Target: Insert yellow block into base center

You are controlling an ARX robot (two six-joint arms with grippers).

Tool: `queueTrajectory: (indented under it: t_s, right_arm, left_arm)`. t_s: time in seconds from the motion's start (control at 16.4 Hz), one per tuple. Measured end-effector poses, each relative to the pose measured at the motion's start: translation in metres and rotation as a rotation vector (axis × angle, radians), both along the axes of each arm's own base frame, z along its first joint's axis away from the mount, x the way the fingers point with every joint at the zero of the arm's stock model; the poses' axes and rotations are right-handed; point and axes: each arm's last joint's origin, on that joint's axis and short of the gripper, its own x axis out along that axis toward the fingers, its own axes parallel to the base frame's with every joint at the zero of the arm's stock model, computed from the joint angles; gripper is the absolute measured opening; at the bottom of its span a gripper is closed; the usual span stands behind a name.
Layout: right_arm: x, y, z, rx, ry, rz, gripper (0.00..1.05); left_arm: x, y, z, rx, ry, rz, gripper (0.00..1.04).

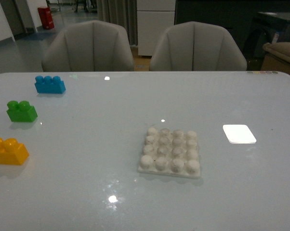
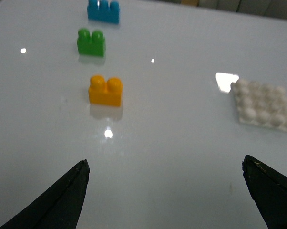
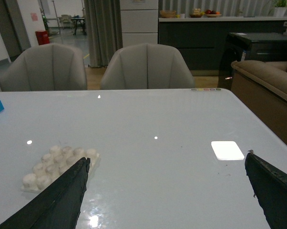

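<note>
The yellow block (image 1: 8, 151) lies at the table's left edge, studs up; the left wrist view shows this yellow block (image 2: 105, 90) ahead of my left gripper (image 2: 166, 164), which is open and holds nothing. The white studded base (image 1: 170, 152) sits flat near the table's middle. That base (image 2: 262, 104) lies off to one side in the left wrist view. My right gripper (image 3: 167, 164) is open and empty above bare table, with the base (image 3: 57, 164) beside one of its fingers (image 3: 62, 195). Neither arm appears in the front view.
A green brick (image 1: 21, 111) and a blue brick (image 1: 49, 84) stand behind the yellow block along the left side. A bright patch of light (image 1: 239, 134) lies right of the base. Two grey chairs (image 1: 89, 46) stand at the table's far edge.
</note>
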Motion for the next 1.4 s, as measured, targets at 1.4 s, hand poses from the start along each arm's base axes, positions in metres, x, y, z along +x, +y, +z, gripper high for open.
queueTrajectory:
  t_s: [1.4]
  right_arm:
    - [0.000, 0.000, 0.000, 0.000, 0.000, 0.000, 0.98]
  left_arm:
    - [0.245, 0.055, -0.079, 0.196, 0.278, -0.113, 0.98]
